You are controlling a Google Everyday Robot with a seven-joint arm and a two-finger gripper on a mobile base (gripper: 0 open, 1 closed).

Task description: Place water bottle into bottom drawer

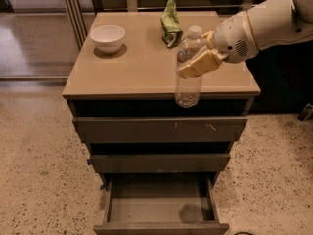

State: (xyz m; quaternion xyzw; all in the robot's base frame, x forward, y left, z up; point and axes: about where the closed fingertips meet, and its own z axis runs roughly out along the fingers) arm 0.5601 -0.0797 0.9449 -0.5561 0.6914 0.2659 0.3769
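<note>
The water bottle (189, 82), clear and ribbed with a white cap, hangs upright in the air at the cabinet's front edge, its base just past the top. My gripper (199, 61) comes in from the right and is shut on the bottle's upper half, its tan fingers (201, 63) wrapped across it. The bottom drawer (159, 208) stands pulled open below, a shallow empty box with a plain flat front, lower than the bottle and slightly to its left.
A white bowl (107, 37) sits at the back left of the cabinet top (142, 67). A green-and-white snack bag (170, 22) stands at the back centre. Two upper drawers (160, 129) are slightly ajar. Speckled floor surrounds the cabinet.
</note>
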